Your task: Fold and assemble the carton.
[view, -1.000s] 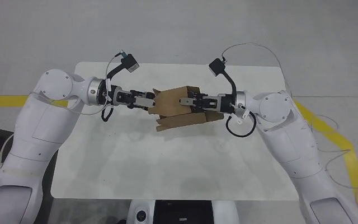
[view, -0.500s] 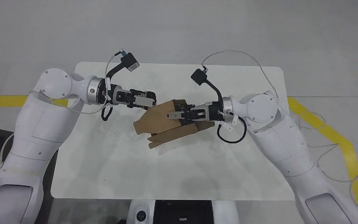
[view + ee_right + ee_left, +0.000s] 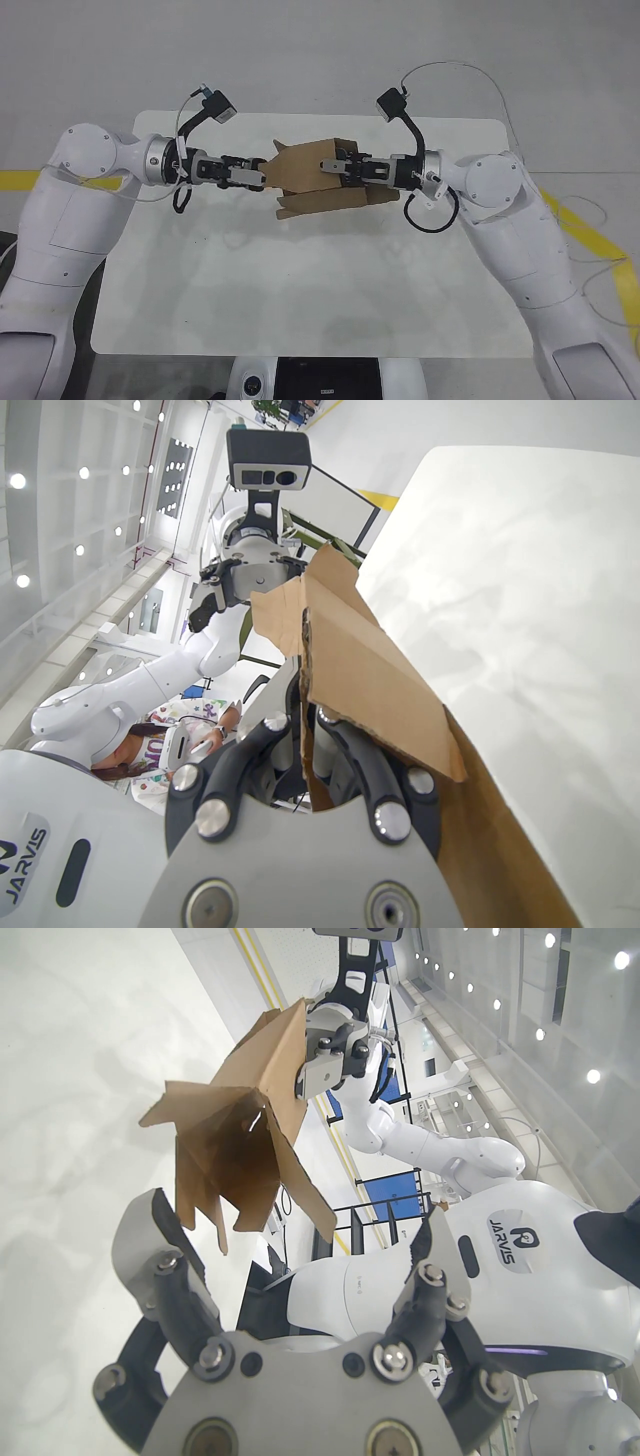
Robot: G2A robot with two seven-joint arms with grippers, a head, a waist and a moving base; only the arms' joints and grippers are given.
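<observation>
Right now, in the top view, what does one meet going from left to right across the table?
Left claw, open → carton. The right claw, shut on the carton, overlaps it, so I leave it out.

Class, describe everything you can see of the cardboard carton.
The carton is plain brown corrugated cardboard, half-formed: an open tube with loose flaps splayed. It lies sideways, seemingly lifted over the white table, between the arms. The right gripper is shut on one panel; the open left gripper faces its open end without gripping.
</observation>
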